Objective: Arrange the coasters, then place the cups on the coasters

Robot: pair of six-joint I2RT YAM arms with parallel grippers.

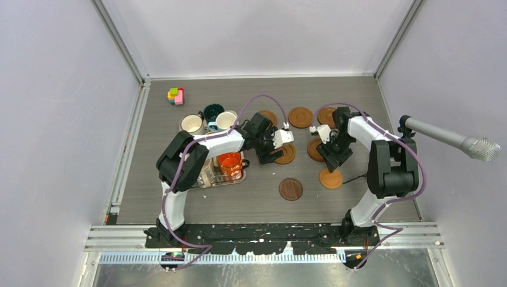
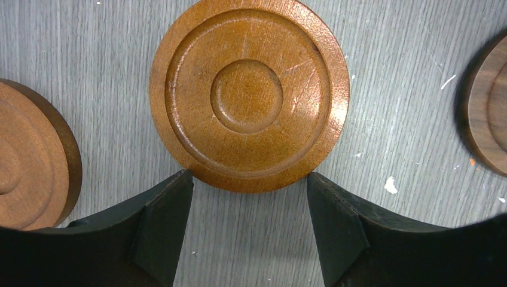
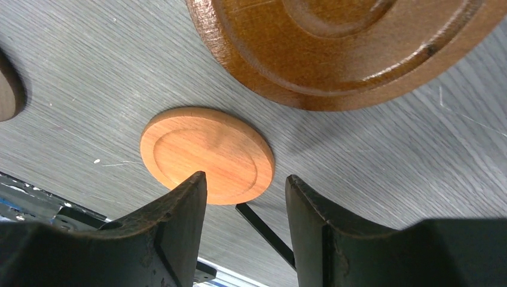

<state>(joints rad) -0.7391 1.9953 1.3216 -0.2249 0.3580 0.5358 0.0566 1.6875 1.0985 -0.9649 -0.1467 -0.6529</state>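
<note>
Coaster (image 2: pixel 249 95) lies flat just beyond the left hand (image 2: pixel 248 176), its jaws apart.

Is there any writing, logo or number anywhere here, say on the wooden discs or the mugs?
No text can be read anywhere.
The round brown wooden coaster shows only carved rings and the lighter orange-tan coaster is plain.
The bright orange mug and the small block of coloured cubes are too small to rule out tiny print.
</note>
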